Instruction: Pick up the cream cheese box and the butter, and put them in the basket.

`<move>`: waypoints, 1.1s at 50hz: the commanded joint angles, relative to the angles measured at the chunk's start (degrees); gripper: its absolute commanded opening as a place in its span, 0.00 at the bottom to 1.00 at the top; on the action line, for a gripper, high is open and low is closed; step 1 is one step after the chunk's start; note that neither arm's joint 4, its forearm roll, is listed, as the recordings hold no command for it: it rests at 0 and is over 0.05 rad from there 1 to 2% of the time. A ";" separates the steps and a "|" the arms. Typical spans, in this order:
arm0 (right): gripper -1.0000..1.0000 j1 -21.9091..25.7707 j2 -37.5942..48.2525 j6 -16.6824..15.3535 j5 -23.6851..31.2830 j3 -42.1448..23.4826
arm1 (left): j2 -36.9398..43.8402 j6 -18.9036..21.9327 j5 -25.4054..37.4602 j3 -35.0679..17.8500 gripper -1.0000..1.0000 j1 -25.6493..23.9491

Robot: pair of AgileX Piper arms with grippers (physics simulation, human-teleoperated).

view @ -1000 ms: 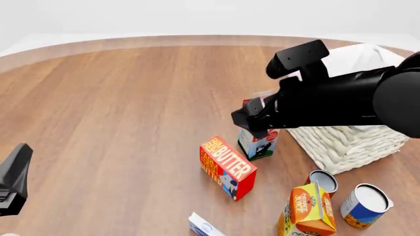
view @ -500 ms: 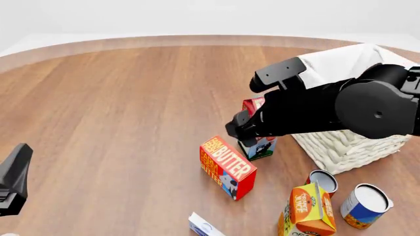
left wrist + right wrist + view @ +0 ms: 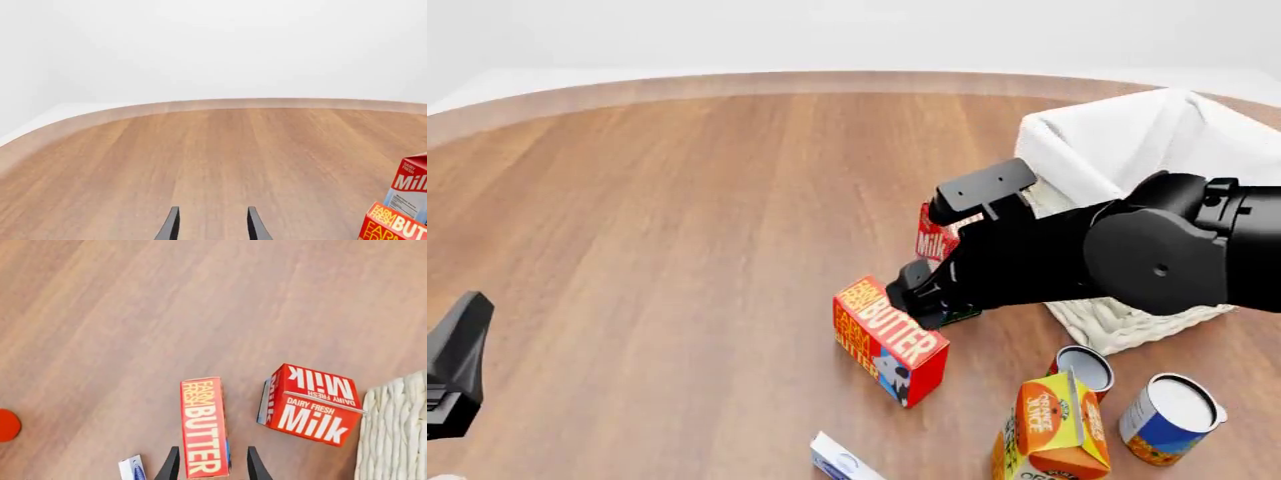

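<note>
The right gripper (image 3: 208, 465) hangs with its fingers spread, straddling the butter (image 3: 203, 426) just beneath; I'd say the first pickup is underway, and next it must drop lower and close. The carton is red with an orange panel. The left gripper (image 3: 209, 227) is also parted, idle. The basket (image 3: 1121, 310) sits beside the right arm

A round-edged wooden table (image 3: 667, 220) carried everything. On it stood the red rectangular butter carton (image 3: 889, 340), a red-and-white milk carton (image 3: 938, 240), the large cream-white woven basket (image 3: 1121, 300), an orange juice carton (image 3: 1054, 425), two cans (image 3: 1168, 418), and the small white-and-blue cream cheese box (image 3: 841, 462) at the near edge.
</note>
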 commanded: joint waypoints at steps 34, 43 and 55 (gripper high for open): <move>1.00 2.28 3.80 2.51 -3.61 1.93 | 0.02 0.01 0.00 0.00 1.00 0.00; 1.00 2.66 4.31 3.13 -4.10 2.07 | 0.00 -0.01 0.00 0.00 1.00 0.02; 1.00 2.56 4.60 3.25 -4.84 2.78 | 0.01 0.01 0.00 0.00 1.00 0.00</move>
